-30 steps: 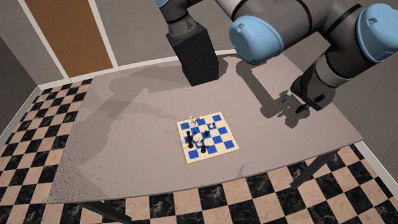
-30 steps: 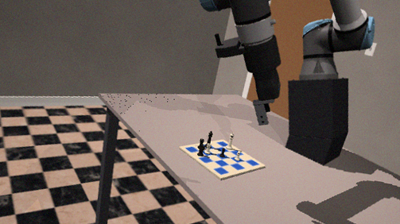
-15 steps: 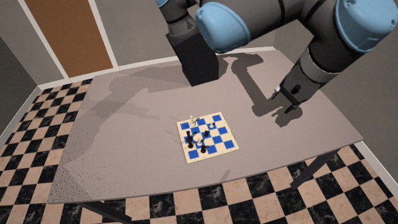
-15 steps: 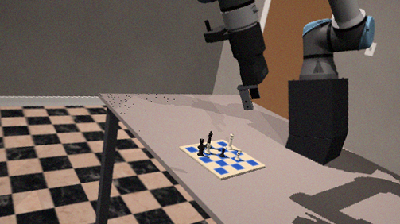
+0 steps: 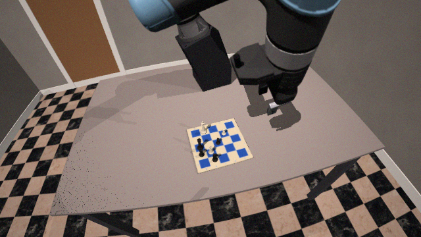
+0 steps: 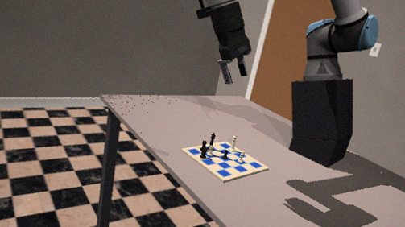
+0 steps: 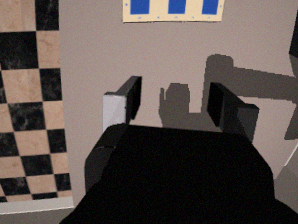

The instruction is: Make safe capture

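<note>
The blue and cream board (image 5: 234, 154) (image 6: 223, 172) (image 7: 172, 18) lies on the table. A tall white piece (image 5: 203, 128) (image 6: 233, 144) stands near its back edge. A small white piece (image 5: 224, 132) (image 6: 241, 158) and a small black piece (image 5: 218, 141) (image 6: 225, 155) stand apart. A tall black piece (image 5: 199, 145) (image 6: 212, 138), another black piece (image 5: 201, 153), a white piece (image 5: 211, 150) (image 6: 210, 151) and a black piece (image 5: 215, 158) are clustered; overlap hides some bases. Square labels are unreadable. My gripper (image 5: 267, 99) (image 6: 236, 78) (image 7: 175, 93) is open and empty, high above the table, off the board.
The grey table (image 5: 148, 158) (image 6: 278, 199) (image 7: 90, 100) surrounds the board. The dark robot pedestal (image 5: 210, 62) (image 6: 324, 120) stands behind the board. Arm shadows fall on the table. The checkered floor (image 5: 230, 210) (image 6: 35, 168) (image 7: 22, 85) shows beyond the table edge.
</note>
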